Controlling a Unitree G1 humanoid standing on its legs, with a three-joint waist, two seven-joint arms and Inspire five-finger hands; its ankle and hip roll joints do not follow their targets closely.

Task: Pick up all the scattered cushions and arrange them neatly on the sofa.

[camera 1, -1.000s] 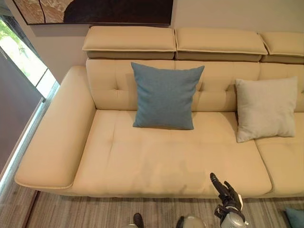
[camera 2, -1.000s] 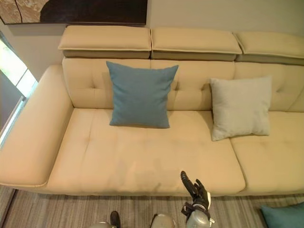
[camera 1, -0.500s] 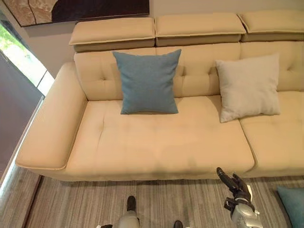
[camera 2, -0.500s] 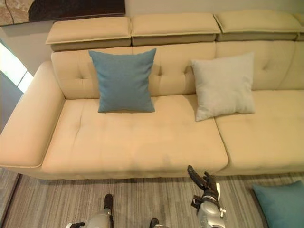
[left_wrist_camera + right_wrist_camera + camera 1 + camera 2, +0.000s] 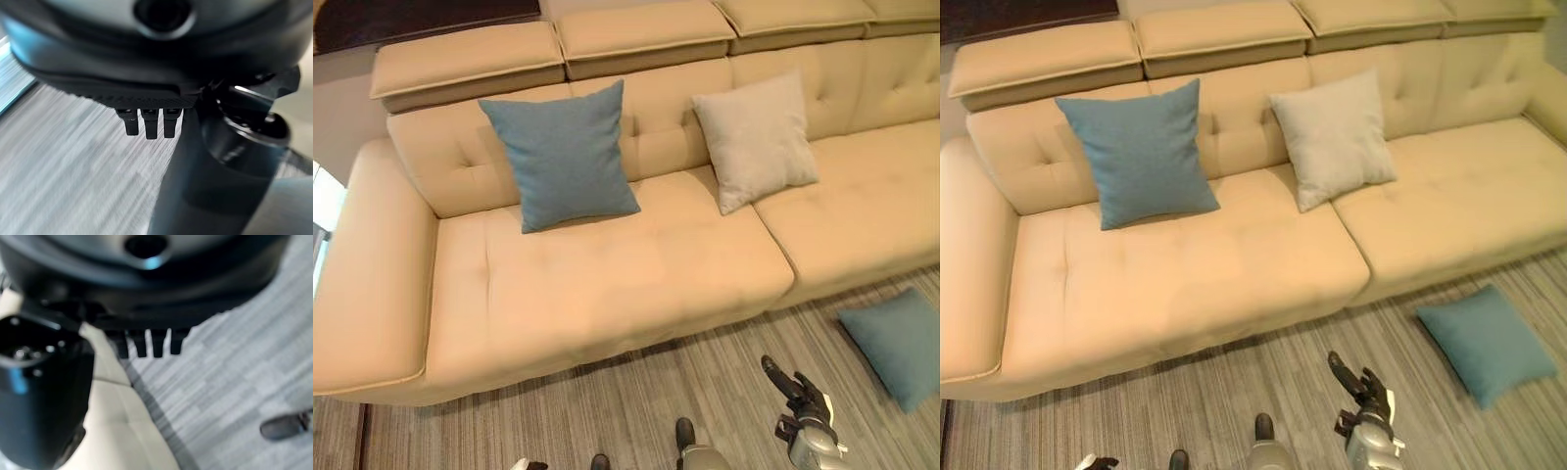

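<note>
A grey striped carpet lies in front of a long cream sofa, whose tufted backrest carries a row of padded headrests along its upper edge and whose broad armrest closes its left end. On the sofa's left seat section a blue cushion stands upright, leaning against the backrest. Beside it to the right, apart from it, a light grey cushion stands tilted against the backrest, its lower corner over the seam between two seat sections. A second blue cushion lies flat on the carpet near the sofa's front edge, below the right seat section and well apart from the two cushions on the seat. My right hand hovers above the carpet at the lower right, in front of the sofa, to the left of the cushion on the floor but touching neither; its fingers are extended and relaxed, holding nothing, and in the right wrist view the fingertips hang in a straight row over the carpet beside the sofa's cream edge. In the left wrist view my left hand shows its fingertips in a straight row over the carpet, likewise empty.
</note>
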